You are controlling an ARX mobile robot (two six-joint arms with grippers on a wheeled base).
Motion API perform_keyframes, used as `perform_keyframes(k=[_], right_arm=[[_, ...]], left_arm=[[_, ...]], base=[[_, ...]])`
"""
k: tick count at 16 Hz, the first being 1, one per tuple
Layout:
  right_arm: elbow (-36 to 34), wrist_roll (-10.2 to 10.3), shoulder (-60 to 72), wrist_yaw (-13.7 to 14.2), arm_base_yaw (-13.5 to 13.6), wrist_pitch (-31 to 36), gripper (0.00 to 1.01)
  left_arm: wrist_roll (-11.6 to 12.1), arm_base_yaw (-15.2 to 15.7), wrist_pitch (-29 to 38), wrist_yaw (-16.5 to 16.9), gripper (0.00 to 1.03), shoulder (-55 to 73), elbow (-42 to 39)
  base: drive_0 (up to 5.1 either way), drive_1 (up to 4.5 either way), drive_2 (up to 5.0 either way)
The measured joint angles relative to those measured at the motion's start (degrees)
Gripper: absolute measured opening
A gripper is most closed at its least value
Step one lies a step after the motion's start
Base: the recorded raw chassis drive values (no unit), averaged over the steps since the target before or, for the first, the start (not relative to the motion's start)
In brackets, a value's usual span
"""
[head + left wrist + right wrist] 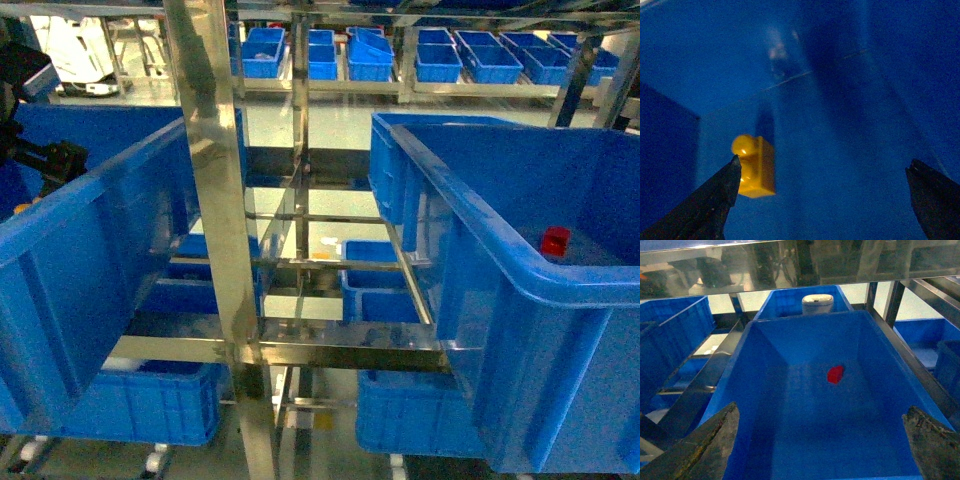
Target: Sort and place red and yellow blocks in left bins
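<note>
Yellow block [756, 167] beside wide-open empty left gripper [822, 187], right gripper [822, 437] wide open, empty, above red block [835, 374]

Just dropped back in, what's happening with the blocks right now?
Neither hand holds anything. The left hand is open inside a large blue crate, poised over the yellow block lying on its floor. The right hand is open above the other large crate, where the red block sits alone on the floor.
</note>
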Motion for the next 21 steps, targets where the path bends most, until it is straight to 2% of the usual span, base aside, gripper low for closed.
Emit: perform_keyframes(k=[5, 10, 11, 15, 16, 18, 19, 21], right_arm=[[0.00, 0.00, 0.00, 0.00, 0.00, 0.00, 0.98], [0.00, 0.00, 0.00, 0.00, 0.00, 0.00, 0.98], [0.00, 0.00, 0.00, 0.00, 0.00, 0.00, 0.98], [0.00, 0.02, 0.02, 0.00, 0.00, 0.00, 0.98], [0.00, 0.00, 0.02, 0.00, 0.00, 0.00, 0.98], [0.00, 0.00, 0.02, 0.00, 0.00, 0.00, 0.98], [0.00, 0.02, 0.02, 0.00, 0.00, 0.00, 0.98], [0.00, 0.00, 0.02, -0.02, 0.00, 0.02, 0.98]], left_arm=[[-0.92, -1.14, 2.58, 0.87, 0.98, -6.60, -8.87], [-5.33, 1.01, 4.09, 3.19, 0.98, -19.06, -20.13], [-6.86, 1.73, 4.37, 3.80, 0.98, -22.56, -22.64], [-15.78, 4.61, 3.76, 9.60, 0.98, -36.50, -29.09], [-19.30, 6.40, 2.10, 10.97, 0.98, -41.57, -30.27], [-24.79, 8.46, -0.04, 12.72, 0.98, -48.24, -31.82], [-26.23, 7.89, 0.11, 13.22, 0.98, -50.66, -33.07], [-26.51, 5.64, 1.73, 13.90, 0.98, -52.61, -34.10]], base=[[0.0, 0.00, 0.0], [0.0, 0.00, 0.0], [0.0, 0.00, 0.0], [0.0, 0.00, 0.0], [0.0, 0.00, 0.0], [0.0, 0.00, 0.0], [0.0, 0.00, 0.0], [0.0, 0.00, 0.0]])
